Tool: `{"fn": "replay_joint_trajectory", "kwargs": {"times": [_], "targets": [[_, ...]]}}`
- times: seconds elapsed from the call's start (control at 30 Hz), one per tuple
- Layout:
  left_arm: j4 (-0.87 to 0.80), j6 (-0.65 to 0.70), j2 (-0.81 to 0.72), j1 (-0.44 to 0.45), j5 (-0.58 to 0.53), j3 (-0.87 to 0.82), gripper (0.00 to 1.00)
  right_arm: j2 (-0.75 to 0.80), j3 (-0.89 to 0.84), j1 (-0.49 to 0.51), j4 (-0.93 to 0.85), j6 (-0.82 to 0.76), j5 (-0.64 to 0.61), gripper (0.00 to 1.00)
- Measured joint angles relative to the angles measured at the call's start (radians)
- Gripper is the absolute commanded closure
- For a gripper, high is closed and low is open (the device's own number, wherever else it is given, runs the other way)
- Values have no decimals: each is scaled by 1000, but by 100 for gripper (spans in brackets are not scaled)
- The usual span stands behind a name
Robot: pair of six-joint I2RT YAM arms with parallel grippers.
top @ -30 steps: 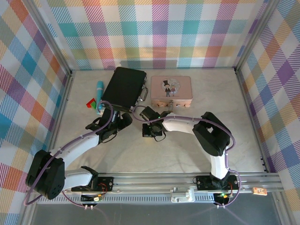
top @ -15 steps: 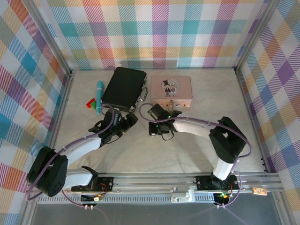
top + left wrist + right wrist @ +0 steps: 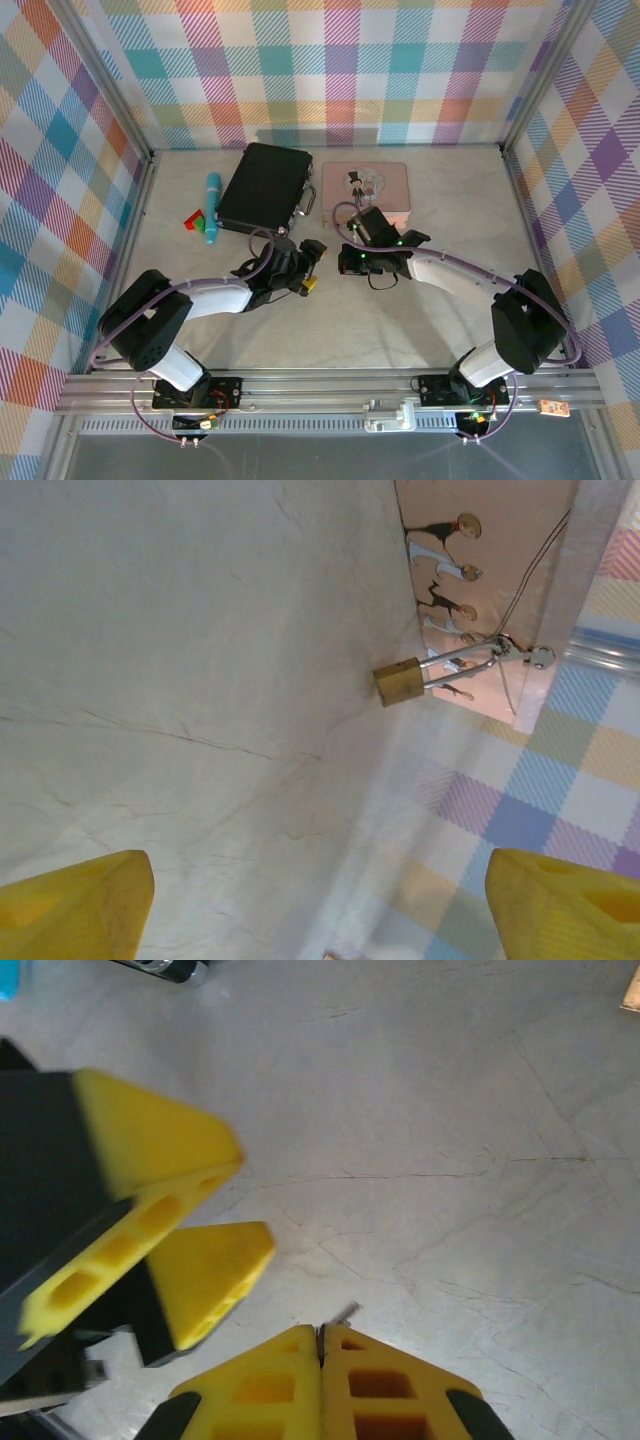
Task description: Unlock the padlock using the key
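Padlock (image 3: 398,680): hooked by its shackle through the pink tin's (image 3: 500,560) clasp, body out on the tabletop (image 3: 200,630). Left gripper (image 3: 320,880): spread wide, nearing the right one, probably to take the key. Right gripper (image 3: 320,1345): pressed together on a thin metal tip, seemingly the key (image 3: 346,1312)

Brass-gold metal padlock (image 3: 398,681) with shiny silvery shackle (image 3: 455,667); matt, creased tabletop (image 3: 200,630).

The padlock (image 3: 398,680) hangs at the picture tin's (image 3: 390,180) front side. The case (image 3: 265,187) lies just left of the tin, the tube (image 3: 212,205) farther left.
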State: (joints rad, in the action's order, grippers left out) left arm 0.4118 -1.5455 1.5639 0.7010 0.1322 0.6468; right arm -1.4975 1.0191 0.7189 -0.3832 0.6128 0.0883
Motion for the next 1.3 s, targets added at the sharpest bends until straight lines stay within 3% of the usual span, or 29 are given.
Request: {"fn": "replay_joint_trajectory", "kwargs": {"times": [0.23,0.57,0.9,1.17,1.3], "targets": [[128,-191,79,43,12,42,18,5,-43,0,77,1,47,100],[172,-297,96,53,13,42,20,5,-45,0,125,2,71,100],[202,-331,112,53,8,37,46,8,-57,0,141,0,80,100],[204,-333,113,54,-2,12,55,22,-61,0,140,0,81,100],[209,-333,115,54,-7,12,73,34,-64,0,140,-1,81,100]]}}
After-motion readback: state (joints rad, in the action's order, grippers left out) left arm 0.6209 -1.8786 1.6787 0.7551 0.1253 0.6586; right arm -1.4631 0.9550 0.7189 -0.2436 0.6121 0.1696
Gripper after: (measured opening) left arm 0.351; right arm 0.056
